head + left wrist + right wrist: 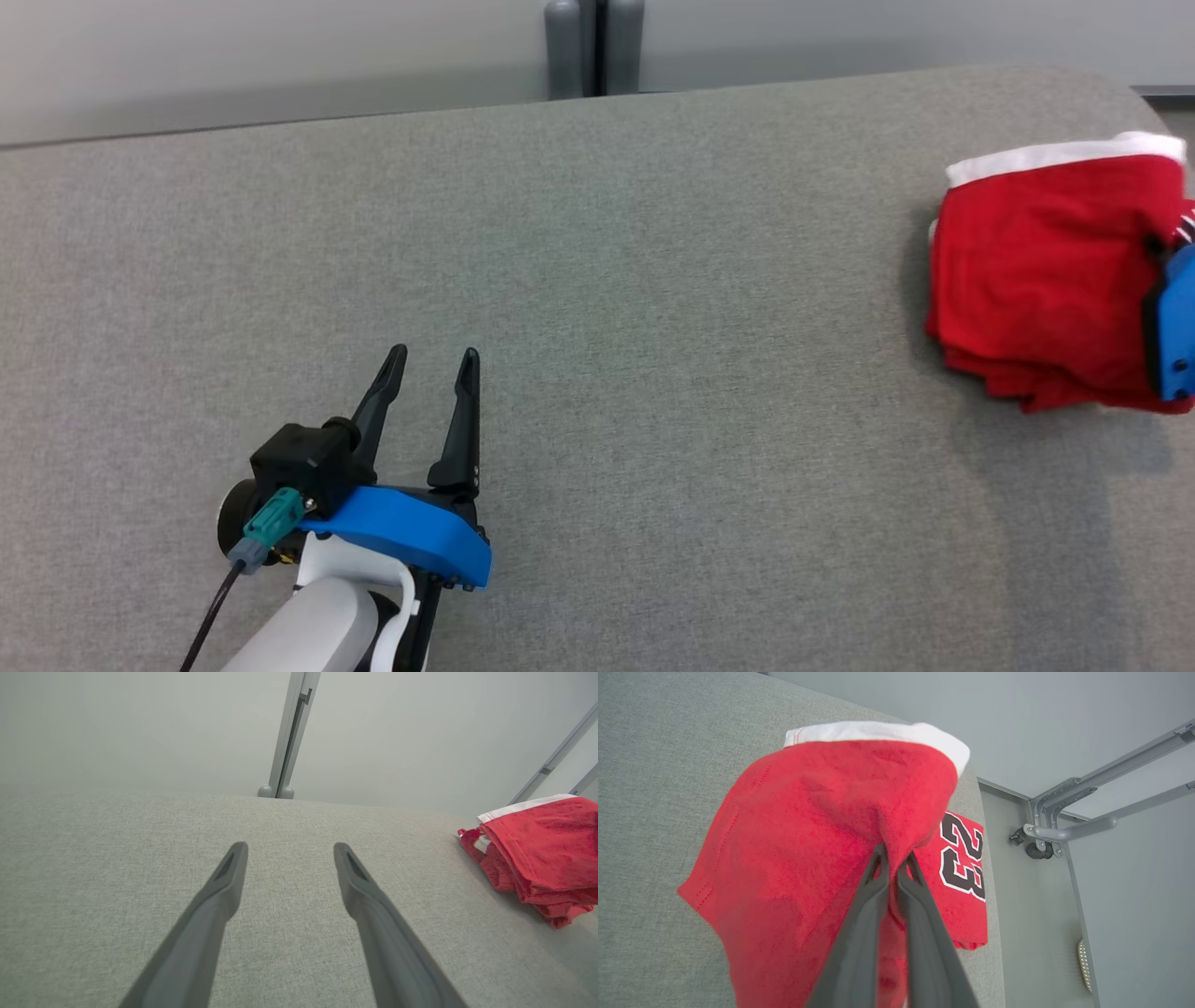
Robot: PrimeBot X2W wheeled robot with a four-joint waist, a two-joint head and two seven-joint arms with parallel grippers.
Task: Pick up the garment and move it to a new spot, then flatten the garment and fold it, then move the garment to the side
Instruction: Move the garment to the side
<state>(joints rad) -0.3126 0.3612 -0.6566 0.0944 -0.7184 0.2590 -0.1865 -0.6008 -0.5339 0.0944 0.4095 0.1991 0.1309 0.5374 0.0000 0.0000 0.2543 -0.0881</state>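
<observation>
Folded red garment (1036,271) with white trim lies at the right end of the grey counter (653,280), apparently partly raised. Right pincer (894,851) is pinching a fold of its cloth. Left pincer (434,352) stands spread over the counter, well apart.

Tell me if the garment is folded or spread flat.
Folded: the garment is a compact stack of layers with stepped edges, and the right gripper is shut on a pinch of it.

"23" on the red garment (822,826)
</observation>
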